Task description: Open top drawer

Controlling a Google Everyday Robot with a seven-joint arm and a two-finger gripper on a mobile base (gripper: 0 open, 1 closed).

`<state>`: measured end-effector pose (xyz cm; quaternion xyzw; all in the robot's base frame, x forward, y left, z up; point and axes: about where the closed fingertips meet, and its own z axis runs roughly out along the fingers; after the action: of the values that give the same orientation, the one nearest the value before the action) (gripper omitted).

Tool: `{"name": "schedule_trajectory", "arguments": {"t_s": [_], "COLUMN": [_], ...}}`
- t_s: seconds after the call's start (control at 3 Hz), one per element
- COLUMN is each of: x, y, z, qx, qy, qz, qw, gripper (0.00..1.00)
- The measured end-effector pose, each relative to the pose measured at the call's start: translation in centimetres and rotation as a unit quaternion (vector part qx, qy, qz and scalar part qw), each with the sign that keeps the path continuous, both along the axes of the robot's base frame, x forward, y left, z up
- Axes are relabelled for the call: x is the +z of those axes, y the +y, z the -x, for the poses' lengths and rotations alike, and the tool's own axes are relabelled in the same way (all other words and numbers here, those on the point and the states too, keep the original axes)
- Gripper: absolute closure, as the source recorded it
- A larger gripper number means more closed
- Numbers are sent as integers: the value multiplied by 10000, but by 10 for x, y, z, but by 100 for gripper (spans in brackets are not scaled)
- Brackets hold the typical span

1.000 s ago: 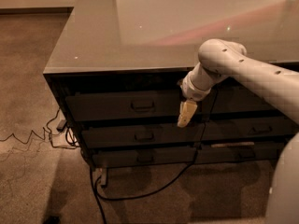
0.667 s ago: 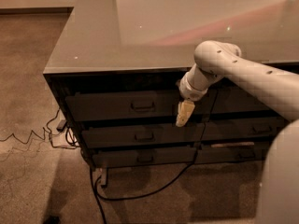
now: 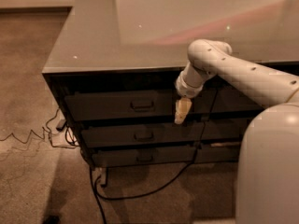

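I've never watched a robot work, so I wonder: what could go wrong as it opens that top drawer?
The tan gripper hangs right of the small metal pull handle on the wide dark grey top drawer, so it might miss it. A black cable loops on the floor below and could get snagged.

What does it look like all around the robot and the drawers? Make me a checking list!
Surface: grey desk top, smooth and shiny; nothing seen on the part in view.
Job's things: top drawer looks shut; its handle is not gripped.
Clutter: nothing seen.
Grippers: the gripper points down in front of the top drawer, beside the handle, not on it.
Cables: thin wires trail on the floor by the desk's corner; a thick black cable loops on the floor below the drawers.
Surroundings: brown carpet; two lower drawers look shut too; the robot's white body fills one corner of the view.
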<state>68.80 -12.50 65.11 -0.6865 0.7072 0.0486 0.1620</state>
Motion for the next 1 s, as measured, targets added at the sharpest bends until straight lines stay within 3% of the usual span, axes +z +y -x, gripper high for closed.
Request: {"name": "schedule_trajectory", "arguments": {"t_s": [0.33, 0.67, 1.0], "x": [-1, -6, -2], "y": [0, -10, -17], "z": [1, 11, 17], "qx": [0, 35, -10], "qy": [0, 153, 154], "qz": [1, 221, 292], "qw": [10000, 9996, 9995], "gripper": [19, 42, 65]}}
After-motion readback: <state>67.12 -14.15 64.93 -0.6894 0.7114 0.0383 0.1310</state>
